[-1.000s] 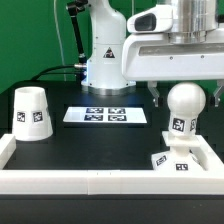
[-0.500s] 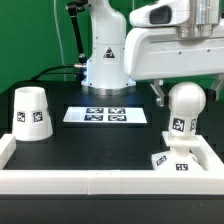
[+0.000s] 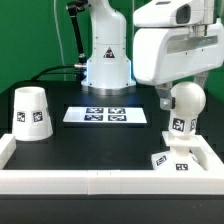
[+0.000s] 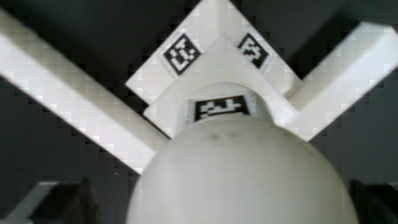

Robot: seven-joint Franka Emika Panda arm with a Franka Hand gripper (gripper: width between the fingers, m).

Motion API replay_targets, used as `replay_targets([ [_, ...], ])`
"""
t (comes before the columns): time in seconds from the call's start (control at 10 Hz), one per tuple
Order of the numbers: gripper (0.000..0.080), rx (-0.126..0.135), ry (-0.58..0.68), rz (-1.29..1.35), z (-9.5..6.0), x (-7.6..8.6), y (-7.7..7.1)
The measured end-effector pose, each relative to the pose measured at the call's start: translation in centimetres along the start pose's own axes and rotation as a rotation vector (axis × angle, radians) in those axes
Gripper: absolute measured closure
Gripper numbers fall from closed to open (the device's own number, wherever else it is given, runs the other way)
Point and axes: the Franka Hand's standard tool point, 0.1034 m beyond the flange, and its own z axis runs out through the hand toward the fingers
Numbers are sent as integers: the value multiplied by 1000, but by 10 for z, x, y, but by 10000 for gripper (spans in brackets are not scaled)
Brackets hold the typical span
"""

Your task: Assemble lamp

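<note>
The ball-shaped bulb [image 3: 184, 108] stands upright on the low square base [image 3: 176, 161] at the exterior view's right, in the corner of the white wall. The cup-like shade [image 3: 32, 112] stands apart at the exterior view's left, wide end down. My gripper [image 3: 187, 93] is open just above the bulb, one dark finger [image 3: 160, 97] beside the ball and apart from it. In the wrist view the bulb [image 4: 231, 170] fills the space between my dark fingers [image 4: 50, 200], with the tagged base [image 4: 214, 55] beyond it. The gripper [image 4: 217, 208] holds nothing.
The marker board [image 3: 106, 115] lies flat mid-table. A white wall [image 3: 90, 181] runs along the front and sides of the black table. The robot's white pedestal [image 3: 106, 60] stands behind the marker board.
My hand and wrist have turned over the bulb. The bulb, base and shade have not moved.
</note>
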Motion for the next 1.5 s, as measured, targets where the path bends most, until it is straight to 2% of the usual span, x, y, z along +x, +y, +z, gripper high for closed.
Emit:
replay_targets([
  [0.5, 101, -14, -27, -314, 3, 7, 4],
  [0.8, 101, -14, -28, -329, 3, 6, 5],
  [0.9, 223, -14, -28, -329, 3, 6, 5],
  [1.0, 223, -14, -28, -327, 3, 6, 5],
  [1.3, 223, -24, -18, -238, 4, 6, 6],
  [1.5, 223, -27, -10, 42, 4, 9, 3],
])
